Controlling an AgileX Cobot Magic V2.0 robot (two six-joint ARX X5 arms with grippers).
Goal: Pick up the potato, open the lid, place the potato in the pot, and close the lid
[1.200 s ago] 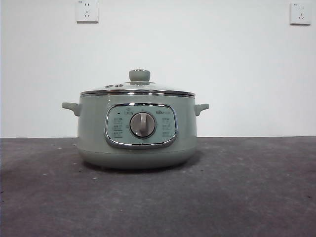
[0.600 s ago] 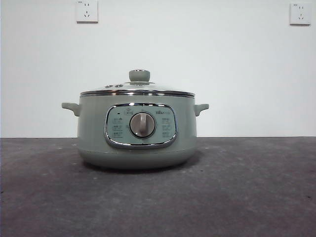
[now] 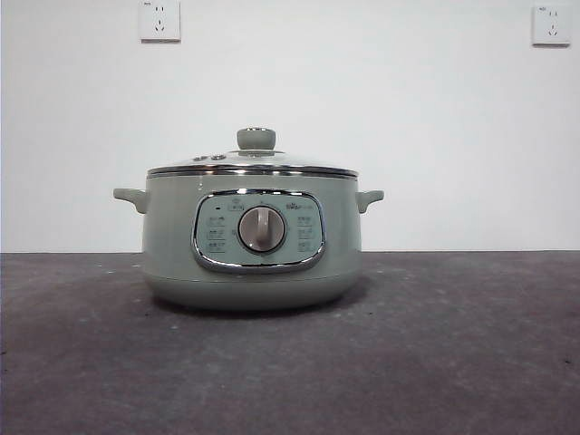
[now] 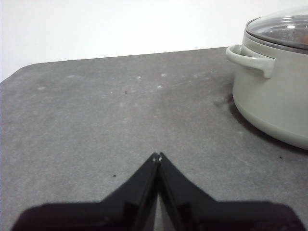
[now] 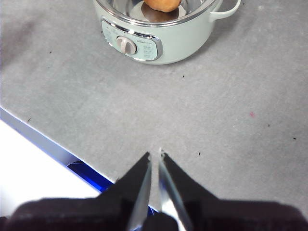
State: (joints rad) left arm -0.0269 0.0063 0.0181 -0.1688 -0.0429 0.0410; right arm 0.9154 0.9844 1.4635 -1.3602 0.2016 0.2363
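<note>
Nothing on the bench has shifted over the last second: the glass lid [image 3: 253, 164] stays seated on the pot [image 3: 249, 237], the potato [image 5: 162, 4] lies inside, and both the left gripper [image 4: 157, 156] and right gripper [image 5: 155, 154] hang back with fingers closed and empty over the bench [image 3: 471, 353], so the task looks complete.

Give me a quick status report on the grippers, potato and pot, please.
Left gripper shut, empty, beside the pot. Right gripper shut, empty, pulled back. Potato inside pot, lid on. Nothing in the way.
</note>
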